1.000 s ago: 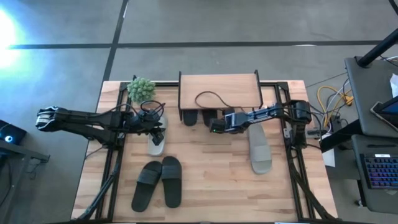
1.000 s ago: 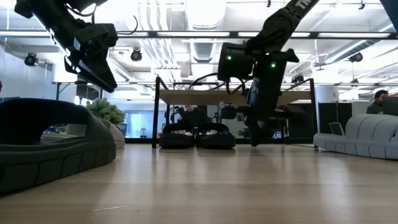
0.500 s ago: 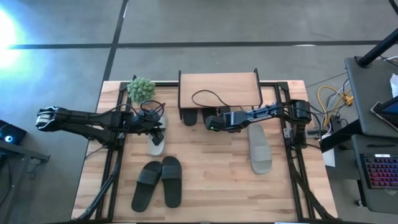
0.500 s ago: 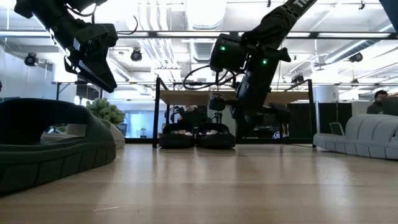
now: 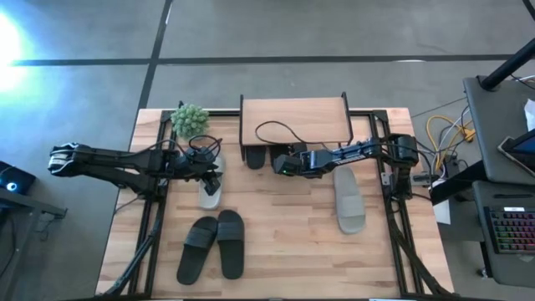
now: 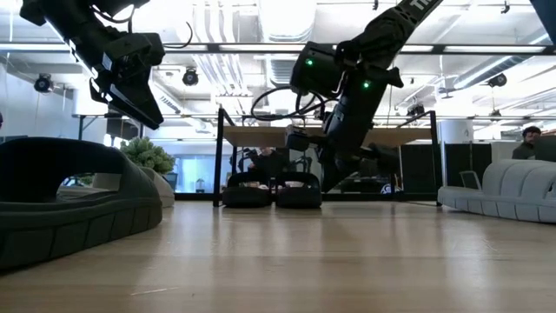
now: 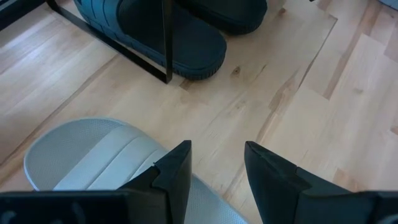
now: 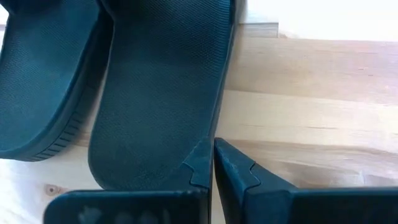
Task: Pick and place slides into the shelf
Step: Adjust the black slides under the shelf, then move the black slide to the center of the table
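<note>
Two black rubbery slides [image 5: 266, 156] are tucked under the low wood-topped shelf [image 5: 294, 119]; the right gripper [image 8: 213, 163], fingers nearly together, nudges one heel. The left gripper [image 7: 214, 165], fingers apart, hovers over the light grey slide [image 5: 211, 186], likely light, flexible, best pinched at the strap.

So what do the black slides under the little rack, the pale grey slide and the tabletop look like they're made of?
The black slides under the rack look like matte moulded foam or rubber: a fine pebbled footbed and ribbed sole edge. The pale grey slide seems the same soft moulded material, with grooves across its strap. The tabletop looks like light jointed wood planks, with visible grain, seams and a knot.
</note>
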Robot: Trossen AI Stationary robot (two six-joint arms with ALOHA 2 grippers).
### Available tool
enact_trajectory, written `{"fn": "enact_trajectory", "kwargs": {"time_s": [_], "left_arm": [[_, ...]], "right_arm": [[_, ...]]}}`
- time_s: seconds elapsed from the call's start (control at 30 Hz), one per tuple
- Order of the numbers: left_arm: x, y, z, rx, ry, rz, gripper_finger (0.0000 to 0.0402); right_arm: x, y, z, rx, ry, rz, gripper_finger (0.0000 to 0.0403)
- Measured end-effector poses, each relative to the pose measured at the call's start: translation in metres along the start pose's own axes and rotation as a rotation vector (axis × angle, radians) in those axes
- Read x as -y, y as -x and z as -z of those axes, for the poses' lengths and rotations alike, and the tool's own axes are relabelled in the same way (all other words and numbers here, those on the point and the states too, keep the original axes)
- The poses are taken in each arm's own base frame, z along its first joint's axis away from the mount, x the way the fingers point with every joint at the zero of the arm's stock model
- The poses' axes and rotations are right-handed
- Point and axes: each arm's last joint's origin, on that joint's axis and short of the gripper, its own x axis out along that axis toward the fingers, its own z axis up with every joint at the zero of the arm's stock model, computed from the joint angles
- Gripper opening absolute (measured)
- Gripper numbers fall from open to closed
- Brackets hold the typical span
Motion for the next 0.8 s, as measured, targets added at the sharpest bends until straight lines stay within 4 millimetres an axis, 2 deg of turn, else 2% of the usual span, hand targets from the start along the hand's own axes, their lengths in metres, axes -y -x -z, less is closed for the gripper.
{"fn": "enact_trajectory", "kwargs": {"time_s": [0.27, 0.43, 0.53, 0.67, 0.73, 0.8], "left_arm": [[0.0, 0.0, 0.0, 0.0, 0.0, 0.0, 0.0134], [0.0, 0.0, 0.0, 0.0, 0.0, 0.0, 0.0134], [0.0, 0.0, 0.0, -0.001, 0.0, 0.002, 0.0134], [0.001, 0.0, 0.0, -0.012, -0.001, 0.021, 0.0134], [0.001, 0.0, 0.0, -0.017, 0.0, 0.033, 0.0134], [0.002, 0.001, -0.001, -0.01, 0.002, 0.038, 0.0134]], "right_arm": [[-0.004, 0.002, 0.002, 0.027, 0.044, -0.026, 0.0008], [-0.002, 0.019, 0.01, 0.071, 0.066, 0.074, 0.0008], [-0.007, 0.041, 0.018, 0.076, 0.184, 0.067, 0.0008], [-0.02, 0.091, 0.031, 0.092, 0.475, -0.077, 0.0008], [-0.02, 0.115, 0.036, 0.088, 0.557, -0.134, 0.0009], [-0.014, 0.135, 0.035, -0.007, 0.579, -0.172, 0.0011]]}}
